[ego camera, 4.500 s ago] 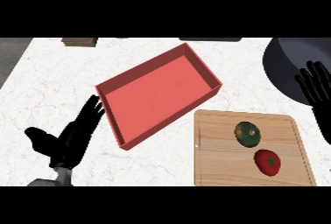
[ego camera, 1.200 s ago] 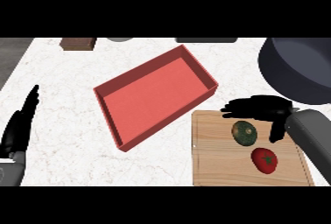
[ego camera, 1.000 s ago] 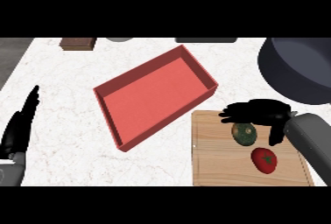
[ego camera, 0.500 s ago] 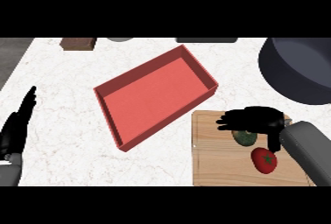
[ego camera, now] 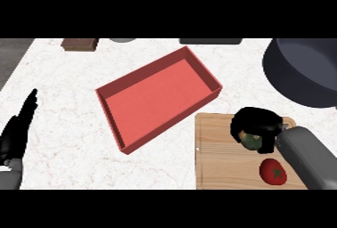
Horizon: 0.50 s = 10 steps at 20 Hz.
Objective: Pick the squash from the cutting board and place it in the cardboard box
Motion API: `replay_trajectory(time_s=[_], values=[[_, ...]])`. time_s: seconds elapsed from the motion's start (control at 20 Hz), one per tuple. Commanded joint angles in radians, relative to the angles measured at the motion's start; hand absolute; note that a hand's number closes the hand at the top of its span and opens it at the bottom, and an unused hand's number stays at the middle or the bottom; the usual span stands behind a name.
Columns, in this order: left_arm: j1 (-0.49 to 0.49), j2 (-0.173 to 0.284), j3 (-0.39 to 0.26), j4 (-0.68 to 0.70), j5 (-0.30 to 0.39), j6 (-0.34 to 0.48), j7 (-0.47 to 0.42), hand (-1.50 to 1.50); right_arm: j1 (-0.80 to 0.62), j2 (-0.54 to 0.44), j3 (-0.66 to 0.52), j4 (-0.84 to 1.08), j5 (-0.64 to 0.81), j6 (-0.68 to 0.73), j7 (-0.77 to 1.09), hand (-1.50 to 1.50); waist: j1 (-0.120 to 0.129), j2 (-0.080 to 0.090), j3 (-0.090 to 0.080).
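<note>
A dark green squash (ego camera: 252,142) lies on the wooden cutting board (ego camera: 217,164) at the lower right. My right hand (ego camera: 256,124) covers its upper part, fingers curled down round it, so only the lower half shows. The squash still rests on the board. A red tomato (ego camera: 273,171) sits on the board just below it. The box (ego camera: 158,95) is a shallow red one, lying tilted at the counter's centre, its right corner close to the board. My left hand (ego camera: 20,129) rests open at the left edge, fingers up.
A large dark pot (ego camera: 309,67) fills the upper right, close above my right hand. Along the back edge stand a brown block (ego camera: 80,43), a grey round thing (ego camera: 121,40) and a dark flat thing (ego camera: 211,41).
My right hand has come down from the board's top edge onto the squash and its fingers have curled round it. The left hand has barely shifted.
</note>
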<state>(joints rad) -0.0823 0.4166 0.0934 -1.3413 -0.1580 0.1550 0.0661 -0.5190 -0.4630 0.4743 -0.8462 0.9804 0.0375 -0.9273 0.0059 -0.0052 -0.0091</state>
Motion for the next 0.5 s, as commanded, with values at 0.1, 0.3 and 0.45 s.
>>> replay_trajectory(time_s=[0.1,0.3,0.45], values=[[-0.051,-0.018,0.007,0.015,-0.015,0.007,0.029,0.0,0.043,0.022,-0.077,-0.077,-0.019,-0.1,-0.013,1.5,-0.011,0.004,0.009],[0.015,-0.003,0.027,0.009,-0.01,0.014,0.0,0.0,0.08,0.073,-0.224,-0.017,-0.061,-0.115,0.366,1.5,-0.047,-0.01,0.008],[0.037,0.012,0.051,0.018,-0.006,0.022,0.007,0.0,0.136,0.067,-0.353,0.019,-0.106,-0.145,0.604,1.5,-0.108,-0.026,0.004]])
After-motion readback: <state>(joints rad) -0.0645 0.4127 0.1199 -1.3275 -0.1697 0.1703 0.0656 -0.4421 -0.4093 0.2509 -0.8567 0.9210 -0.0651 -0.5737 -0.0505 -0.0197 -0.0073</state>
